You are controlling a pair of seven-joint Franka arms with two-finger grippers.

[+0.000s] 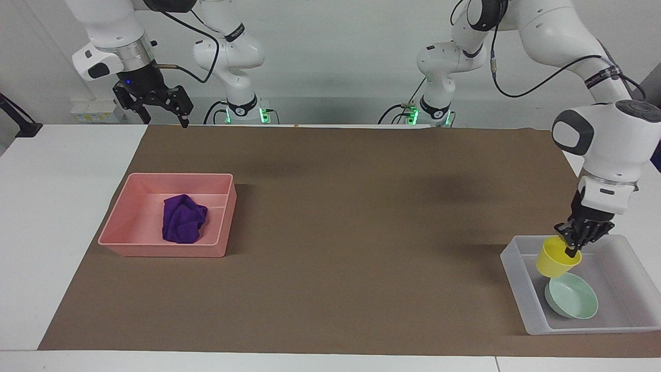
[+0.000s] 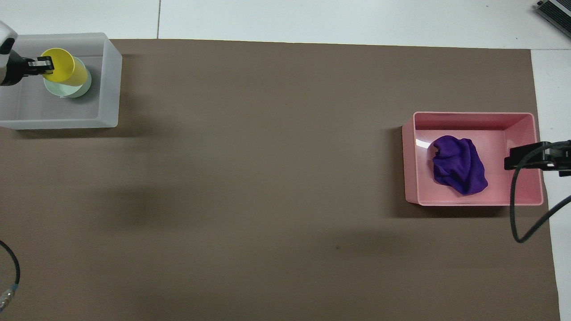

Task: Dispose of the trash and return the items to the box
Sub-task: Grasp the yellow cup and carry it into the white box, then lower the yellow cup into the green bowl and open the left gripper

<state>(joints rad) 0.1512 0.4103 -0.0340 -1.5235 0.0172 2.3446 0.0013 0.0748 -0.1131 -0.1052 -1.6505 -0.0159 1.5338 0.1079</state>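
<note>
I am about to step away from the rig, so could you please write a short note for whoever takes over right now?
Left gripper: shut on the rim of the small yellow plastic cup, held tilted over the translucent whitish plastic bin, above the pale mint-green bowl lying in it.
Right gripper: open, empty, waiting raised at its own end.
Done: purple cloth rag lies in the pink rectangular bin; bowl boxed.
Left: lower and release the cup.

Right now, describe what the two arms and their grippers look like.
Both arms are glossy white Franka arms with rounded shells and dark grey joint caps. The left arm has a black cable looped along its links. The right arm has a silver metal ring at the wrist and a black cable too. The left gripper and the right gripper are black linkage mechanisms with slim fingers. Green lights glow at both bases.
</note>
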